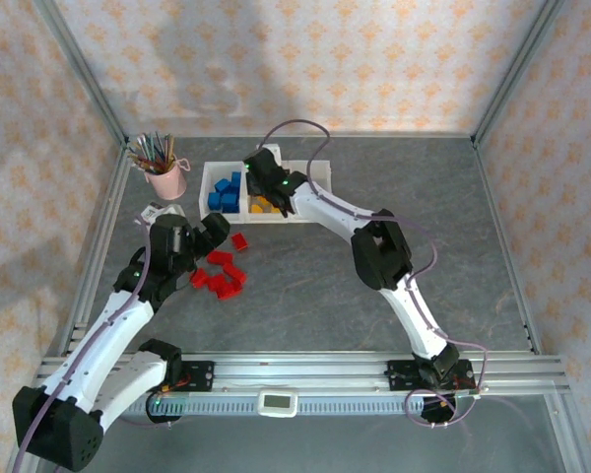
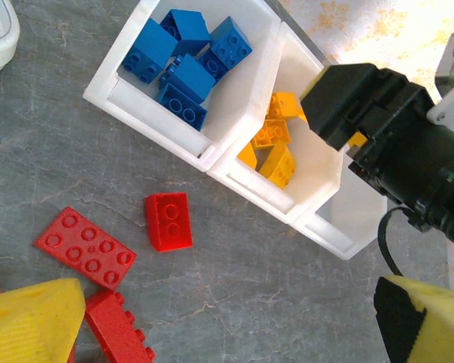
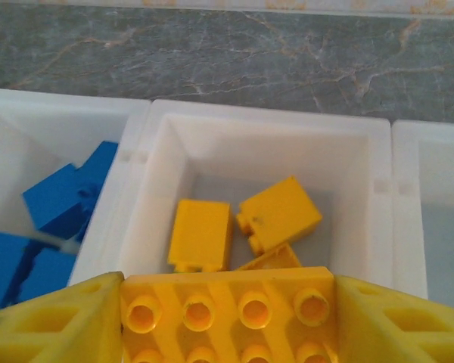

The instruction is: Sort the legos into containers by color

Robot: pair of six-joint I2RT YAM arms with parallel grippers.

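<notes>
Top external view: the grey marbled worktop (image 1: 453,246) carries a row of three joined white containers (image 1: 209,169) close to its far edge, left of the middle. The right arm reaches across the worktop, and the right tool (image 1: 261,177) hangs above the middle bin. On the right wrist view its yellow fingers (image 3: 53,325) are closed in from both sides on a yellow brick (image 3: 227,310), studs facing the camera, held directly over that bin.

The left tool (image 1: 212,232) hovers well above the left side of the worktop, just nearer than the containers. On the left wrist view its fingers (image 2: 30,318) are spread wide and grip nothing, clear of the red pieces beneath.

A pink cup (image 1: 165,180) of pencils stands beside the containers, towards the far left corner.

The blue legos (image 2: 178,60) lie heaped in the left bin, the yellow legos (image 3: 280,212) in the middle one. The red legos (image 1: 222,276) lie scattered on the bare worktop just beside the left tool, one small brick (image 2: 166,221) apart from the rest, nearest the bins.
</notes>
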